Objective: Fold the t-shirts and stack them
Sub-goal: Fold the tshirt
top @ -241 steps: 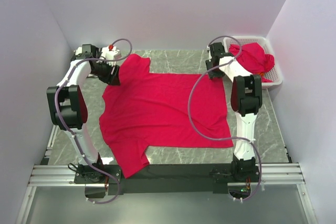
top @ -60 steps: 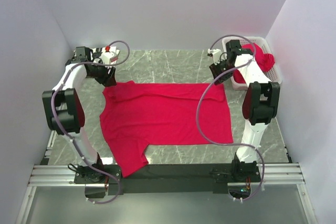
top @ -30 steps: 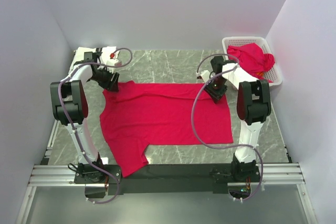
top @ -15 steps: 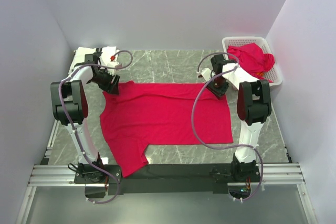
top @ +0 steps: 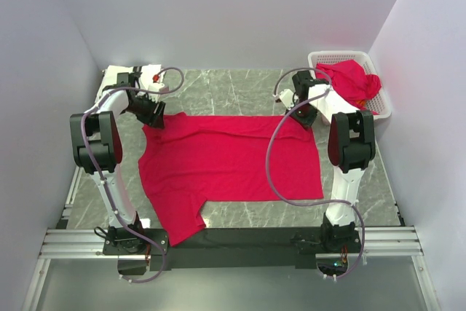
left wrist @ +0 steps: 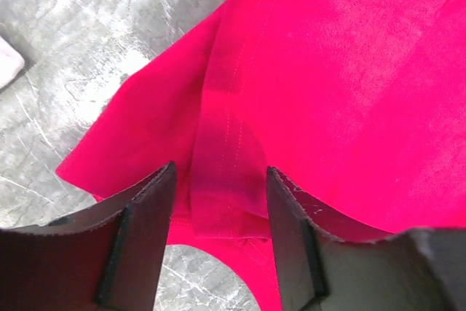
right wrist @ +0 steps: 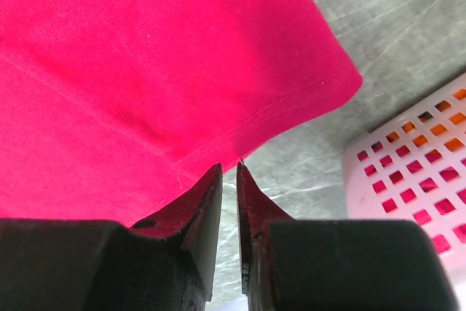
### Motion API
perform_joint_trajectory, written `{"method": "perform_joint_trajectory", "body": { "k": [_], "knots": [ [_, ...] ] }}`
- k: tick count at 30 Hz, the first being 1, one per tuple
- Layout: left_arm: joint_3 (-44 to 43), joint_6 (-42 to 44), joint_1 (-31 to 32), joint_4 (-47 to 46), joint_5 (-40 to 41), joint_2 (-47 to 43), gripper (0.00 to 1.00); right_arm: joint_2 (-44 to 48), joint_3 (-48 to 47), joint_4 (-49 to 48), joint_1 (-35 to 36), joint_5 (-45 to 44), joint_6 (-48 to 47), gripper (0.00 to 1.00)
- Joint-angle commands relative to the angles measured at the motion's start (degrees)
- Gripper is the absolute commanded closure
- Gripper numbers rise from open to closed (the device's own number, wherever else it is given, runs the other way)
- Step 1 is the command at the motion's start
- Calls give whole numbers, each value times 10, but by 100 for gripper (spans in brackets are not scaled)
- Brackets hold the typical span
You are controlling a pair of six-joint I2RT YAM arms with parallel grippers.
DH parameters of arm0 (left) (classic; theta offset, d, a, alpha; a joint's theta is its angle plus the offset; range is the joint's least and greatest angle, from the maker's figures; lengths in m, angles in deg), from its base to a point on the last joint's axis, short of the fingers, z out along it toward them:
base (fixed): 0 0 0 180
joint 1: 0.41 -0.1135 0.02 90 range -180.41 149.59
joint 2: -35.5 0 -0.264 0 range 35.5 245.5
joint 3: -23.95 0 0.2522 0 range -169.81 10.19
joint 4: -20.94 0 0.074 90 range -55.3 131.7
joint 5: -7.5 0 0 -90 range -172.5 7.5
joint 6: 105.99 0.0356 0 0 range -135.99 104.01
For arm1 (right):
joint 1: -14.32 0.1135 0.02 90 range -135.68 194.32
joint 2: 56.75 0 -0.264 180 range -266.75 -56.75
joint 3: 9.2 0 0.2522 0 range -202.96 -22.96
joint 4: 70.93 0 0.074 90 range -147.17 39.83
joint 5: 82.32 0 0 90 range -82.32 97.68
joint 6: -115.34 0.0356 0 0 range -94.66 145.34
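Note:
A red t-shirt (top: 229,165) lies spread on the marble table, its far edge folded over into a straight line. My left gripper (top: 154,118) sits at the shirt's far left corner. In the left wrist view it (left wrist: 220,172) is open, its jaws astride a folded strip of red cloth (left wrist: 226,165). At the far right corner is my right gripper (top: 306,116). The right wrist view shows it (right wrist: 228,167) drawn almost together, its tips on the stitched hem (right wrist: 277,111) of the red cloth. More red t-shirts (top: 353,81) are heaped in the basket.
The white lattice basket (top: 384,107) stands at the far right corner of the table, close beside my right gripper, and its wall (right wrist: 408,180) shows in the right wrist view. Bare marble (top: 240,85) lies beyond the shirt. White walls enclose the table.
The right gripper has drawn its jaws nearly together and shifted slightly toward the shirt's far right corner. The left gripper has stayed at the far left corner with its jaws apart.

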Motion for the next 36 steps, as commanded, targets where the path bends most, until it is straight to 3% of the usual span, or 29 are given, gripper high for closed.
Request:
{"method": "perform_joint_trajectory", "body": {
  "k": [1, 10, 24, 27, 33, 36],
  "knots": [
    [-29, -13, 3, -16, 0, -15, 43, 7, -25, 6, -3, 1, 5, 79],
    [-108, -11, 12, 31, -32, 42, 43, 4, -65, 38, -3, 44, 42, 77],
    [-92, -9, 30, 24, -10, 74, 43, 6, -81, 50, -3, 52, 50, 77],
    [-89, -4, 33, 31, -18, 63, 48, 4, -83, 50, -3, 52, 51, 77],
    [-75, 13, 36, 53, -50, 14, 67, 3, -85, 52, -2, 53, 51, 77],
    [-60, 37, 43, 75, -62, -8, 82, 2, -84, 50, -2, 52, 51, 78]
  ]
}}
